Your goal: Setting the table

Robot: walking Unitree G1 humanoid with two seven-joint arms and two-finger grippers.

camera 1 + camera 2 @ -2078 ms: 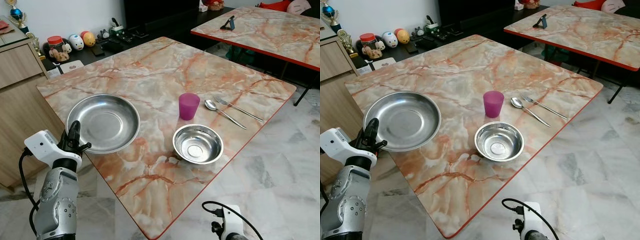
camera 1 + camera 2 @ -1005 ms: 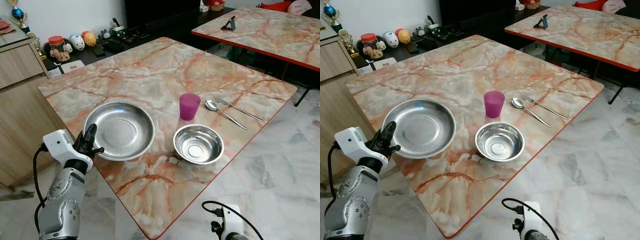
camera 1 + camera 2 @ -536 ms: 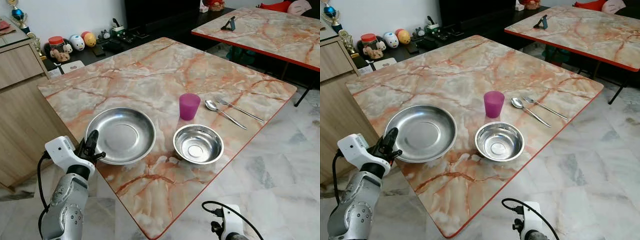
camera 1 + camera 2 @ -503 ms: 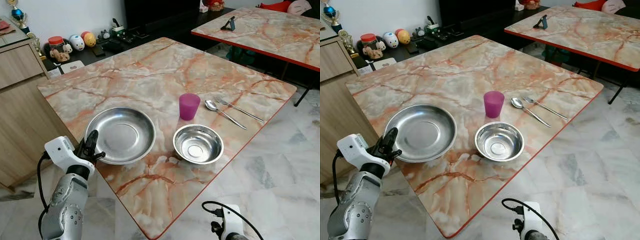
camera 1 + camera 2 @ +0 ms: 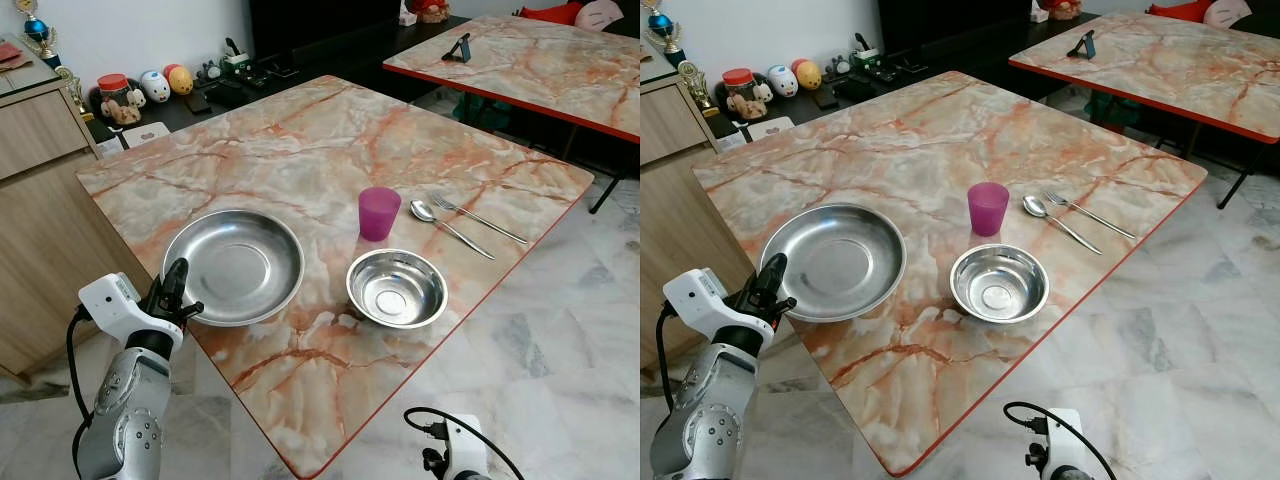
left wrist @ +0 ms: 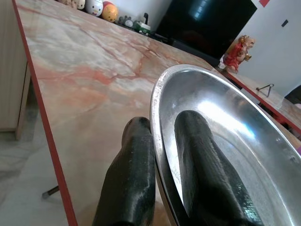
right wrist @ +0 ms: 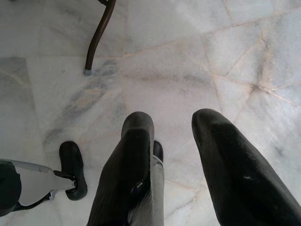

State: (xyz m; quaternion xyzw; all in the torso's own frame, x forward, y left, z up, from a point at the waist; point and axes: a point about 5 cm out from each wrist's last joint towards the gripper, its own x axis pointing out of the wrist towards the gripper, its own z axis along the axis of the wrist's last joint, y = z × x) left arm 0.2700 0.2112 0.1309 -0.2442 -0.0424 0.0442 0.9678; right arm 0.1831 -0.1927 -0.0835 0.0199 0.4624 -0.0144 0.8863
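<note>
Plate point(image 5: 233, 266), round and steel, is held up above the marble surface's point(image 5: 300, 150) left edge, well left of the bowl point(image 5: 396, 288). Left gripper point(image 6: 162, 141) pinches its rim between its fingers, seen close at the wrist. Right gripper point(image 7: 174, 155) hangs parted above the floor.

A marble-patterned table point(image 5: 300, 140) with a red edge stands on a pale marble-tile floor point(image 5: 560, 350). A second table point(image 5: 540, 60) of the same kind stands beyond its far right corner. A wooden cabinet point(image 5: 40, 190) sits by the left edge, a white wall point(image 5: 130, 30) behind it, and toys point(image 5: 165, 80) line a dark low shelf point(image 5: 215, 95).
</note>
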